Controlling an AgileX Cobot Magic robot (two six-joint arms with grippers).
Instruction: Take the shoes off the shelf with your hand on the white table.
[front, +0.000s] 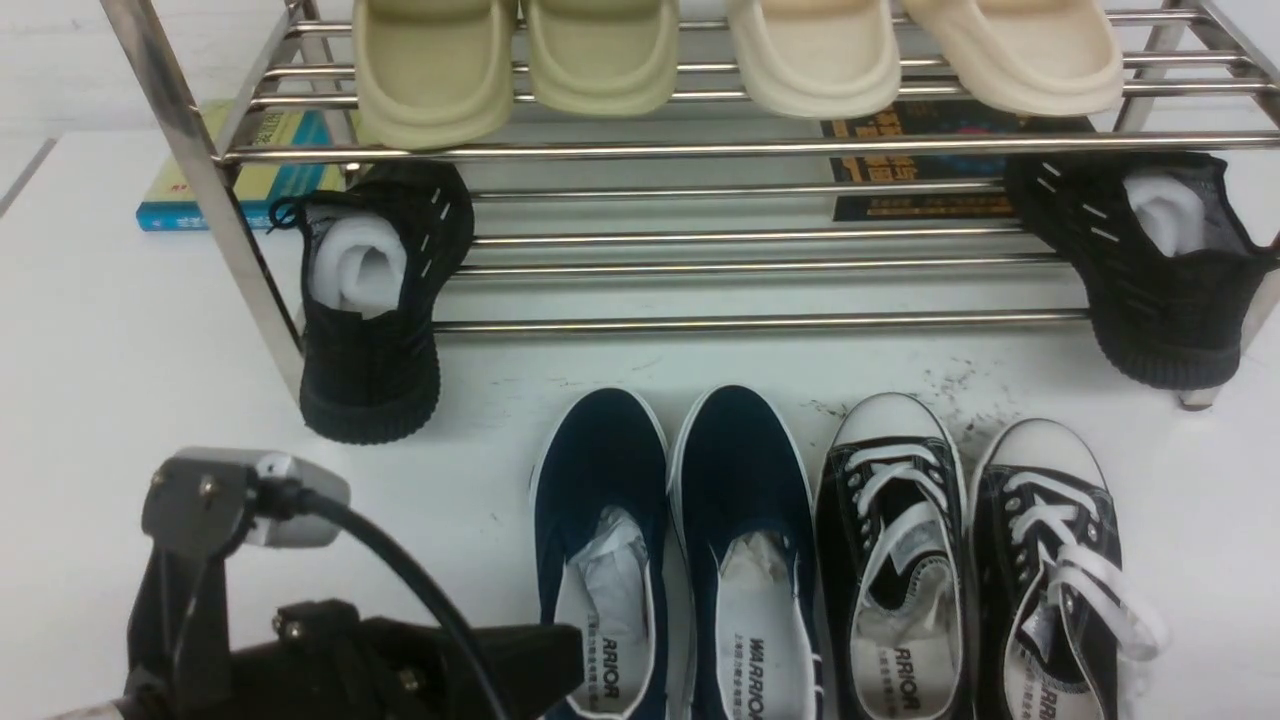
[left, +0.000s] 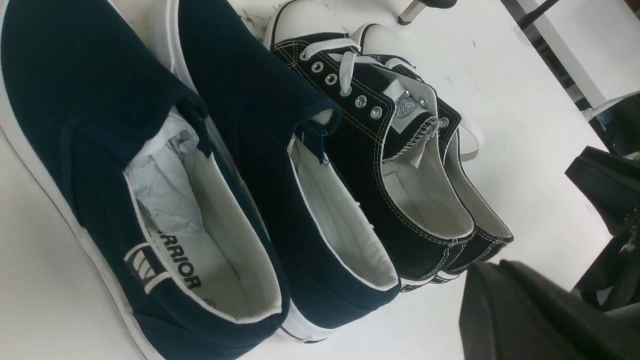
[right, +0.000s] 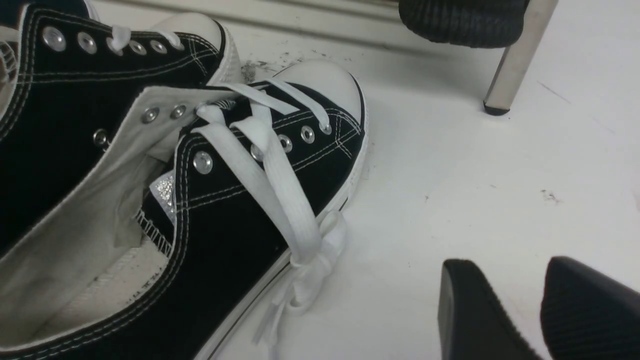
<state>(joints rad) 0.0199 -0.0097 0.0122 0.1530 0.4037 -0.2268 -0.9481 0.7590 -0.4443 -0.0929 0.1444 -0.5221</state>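
- Front view: the navy shoes (front: 680, 560) are seen off the shelf (front: 700, 150), set side by side on the tabletop (front: 110, 330), toes toward the rack; the task is judged done or near done. The left pincer (front: 520, 655) is seen low, just beside the heel of the nearer navy shoe, apart from it; nothing is held. Black-and-white lace-ups (front: 985, 570) are lined up on the far side of the navy pair from this pincer. Black knit sneakers (front: 375, 300) are left on the lower tier, slides (front: 520, 60) on the upper.
- Left wrist view: the navy pair (left: 190, 190) is seen just ahead of the left pincer (left: 525, 315), paper stuffing inside; the jaws are closed on nothing, probably after release.
- Right wrist view: the right pincer (right: 540, 310) is shown with a gap between its fingers, parted, empty, near a lace-up; a shelf leg (right: 515, 55) is seen beyond.
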